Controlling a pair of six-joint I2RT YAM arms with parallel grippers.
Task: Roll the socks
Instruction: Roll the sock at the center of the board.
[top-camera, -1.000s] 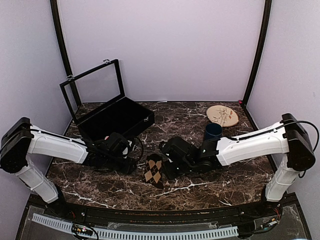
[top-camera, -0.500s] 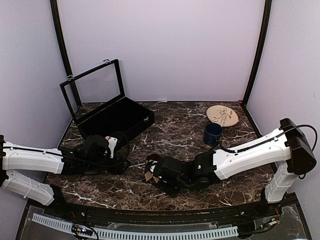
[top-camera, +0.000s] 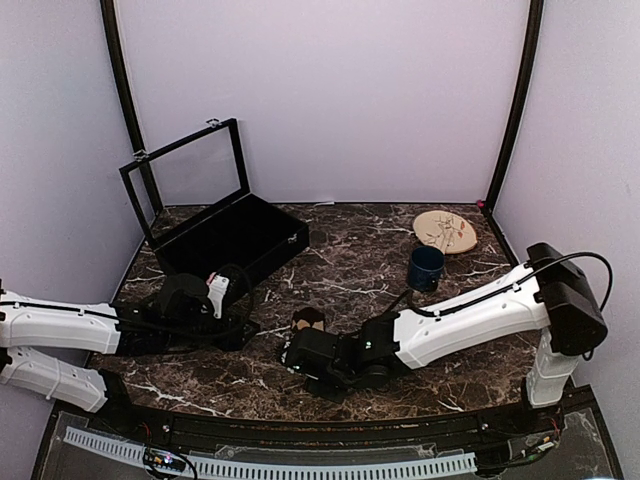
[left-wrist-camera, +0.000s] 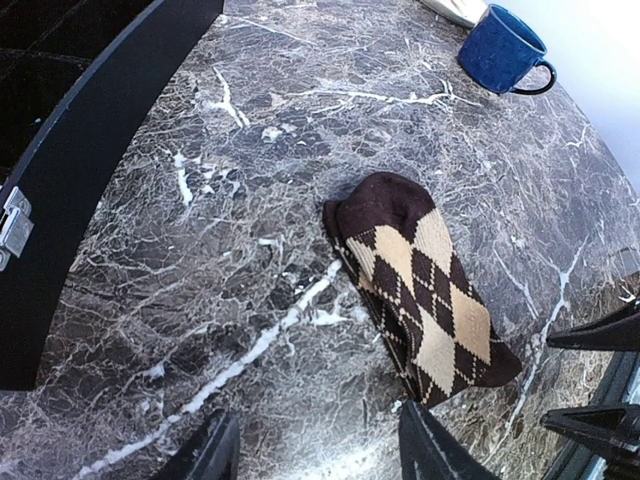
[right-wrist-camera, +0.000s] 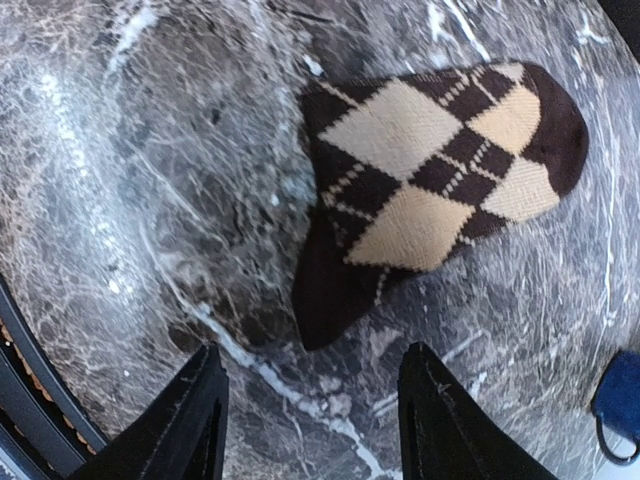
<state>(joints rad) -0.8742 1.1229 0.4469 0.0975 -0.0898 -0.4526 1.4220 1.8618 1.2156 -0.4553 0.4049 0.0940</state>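
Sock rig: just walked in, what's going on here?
Both arms are at a brown-and-cream argyle sock lying flat on the marble table; nothing is rolled yet. The right claw hangs open just above the sock's dark end, gripping nothing. The left claw is also open and empty, set off to the sock's side. I can't tell whether it is one sock or a stacked pair.
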